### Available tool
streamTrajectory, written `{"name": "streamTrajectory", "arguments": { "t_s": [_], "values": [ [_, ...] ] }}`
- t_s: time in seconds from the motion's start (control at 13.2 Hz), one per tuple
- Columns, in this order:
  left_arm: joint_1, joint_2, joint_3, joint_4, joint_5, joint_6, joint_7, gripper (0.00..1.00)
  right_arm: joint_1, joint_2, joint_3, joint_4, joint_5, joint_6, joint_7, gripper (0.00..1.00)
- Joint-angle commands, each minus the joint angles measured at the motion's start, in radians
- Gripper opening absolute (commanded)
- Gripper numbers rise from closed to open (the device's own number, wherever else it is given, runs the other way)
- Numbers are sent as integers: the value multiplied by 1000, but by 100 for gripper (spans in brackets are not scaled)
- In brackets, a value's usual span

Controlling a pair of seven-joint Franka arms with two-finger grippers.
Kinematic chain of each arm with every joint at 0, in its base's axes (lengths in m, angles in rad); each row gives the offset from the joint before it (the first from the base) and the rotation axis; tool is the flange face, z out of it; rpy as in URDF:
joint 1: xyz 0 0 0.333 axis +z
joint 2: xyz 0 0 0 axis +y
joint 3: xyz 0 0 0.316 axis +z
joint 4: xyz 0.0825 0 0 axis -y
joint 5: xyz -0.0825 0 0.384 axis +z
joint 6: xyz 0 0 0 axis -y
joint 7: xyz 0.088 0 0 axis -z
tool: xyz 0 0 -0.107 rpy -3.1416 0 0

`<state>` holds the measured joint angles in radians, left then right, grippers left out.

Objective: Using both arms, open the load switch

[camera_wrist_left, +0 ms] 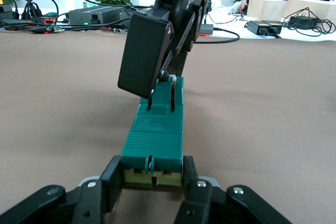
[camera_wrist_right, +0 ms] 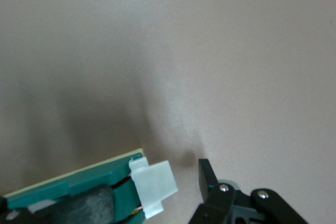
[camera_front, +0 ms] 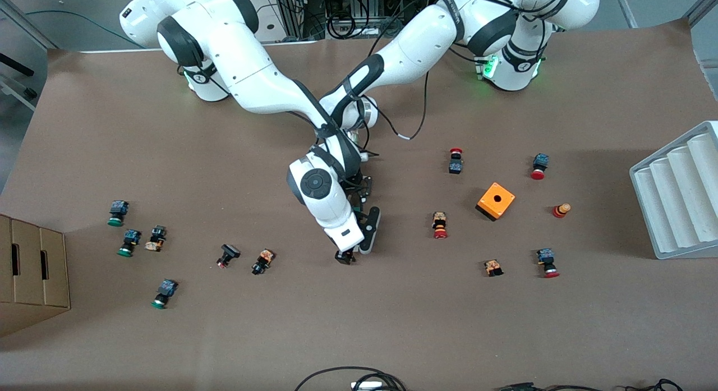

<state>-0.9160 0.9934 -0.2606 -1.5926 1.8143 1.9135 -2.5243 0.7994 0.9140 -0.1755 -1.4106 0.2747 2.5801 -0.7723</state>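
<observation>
Your left gripper is clamped on one end of the narrow dark-green load switch, lying mid-table. Your right gripper straddles its white sliding piece, fingers apart. No readable writing shows.

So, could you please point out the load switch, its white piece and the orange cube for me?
load switch (camera_wrist_left: pixel 153 140): left wrist view, ribbed green top.
white piece (camera_wrist_right: pixel 153 184): right wrist view, its flat face.
orange cube (camera_front: pixel 496 201): front view, top face beside the hole.
</observation>
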Motion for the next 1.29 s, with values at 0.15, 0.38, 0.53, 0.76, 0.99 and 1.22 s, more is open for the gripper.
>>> {"name": "streamTrajectory", "arguments": {
  "t_s": [0.15,0.38,0.53,0.76,0.99,1.22],
  "values": [
    [-6,28,9,17,3,6,-22,53,-3,49,-12,19,23,29,-5,65],
    [-6,28,9,20,3,6,-19,53,-2,49,-10,18,23,29,-2,63],
    [-6,30,9,22,3,6,-19,53,-2,49,-10,16,23,28,-2,62],
    [-6,30,9,20,3,6,-19,53,0,48,-9,16,21,28,-4,61],
    [-6,30,9,20,3,6,-19,53,1,48,-9,7,21,26,-4,61],
    [-6,28,9,22,3,6,-21,53,1,48,-9,2,23,25,-2,59]
  ]
}}
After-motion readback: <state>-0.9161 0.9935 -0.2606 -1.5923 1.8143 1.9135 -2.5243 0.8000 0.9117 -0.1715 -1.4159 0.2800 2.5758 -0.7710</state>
